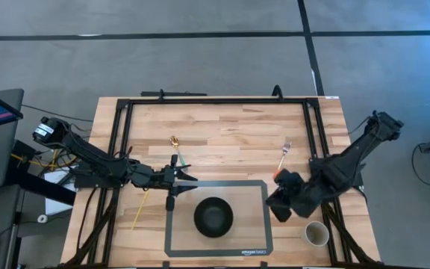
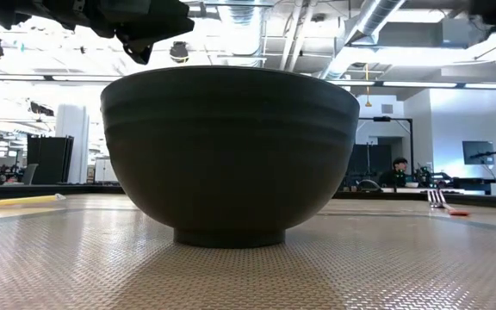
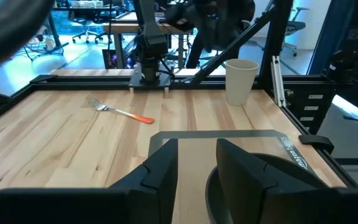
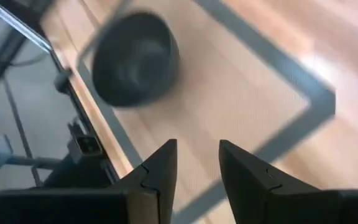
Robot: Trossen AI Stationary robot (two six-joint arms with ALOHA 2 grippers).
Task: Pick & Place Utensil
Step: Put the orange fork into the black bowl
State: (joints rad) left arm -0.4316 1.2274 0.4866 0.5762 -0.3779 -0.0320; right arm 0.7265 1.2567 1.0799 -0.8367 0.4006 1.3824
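An orange-handled fork (image 1: 283,158) lies flat on the wood near the table's right side, also showing in the left wrist view (image 3: 120,112) and the low view (image 2: 444,202). A black bowl (image 1: 213,217) stands on the grey mat (image 1: 252,190). My left gripper (image 1: 189,179) hovers open just left of the bowl, over the mat's far left corner; its fingers (image 3: 166,165) point across toward the fork. My right gripper (image 1: 275,204) is open above the mat's right edge, near the fork's handle end, looking down at the bowl (image 4: 135,59).
A paper cup (image 1: 317,234) stands at the near right corner, next to the right arm. A yellow utensil (image 1: 140,209) lies left of the mat, and a green-handled, gold-headed one (image 1: 178,153) lies beyond the left gripper. A black frame (image 1: 215,99) edges the table.
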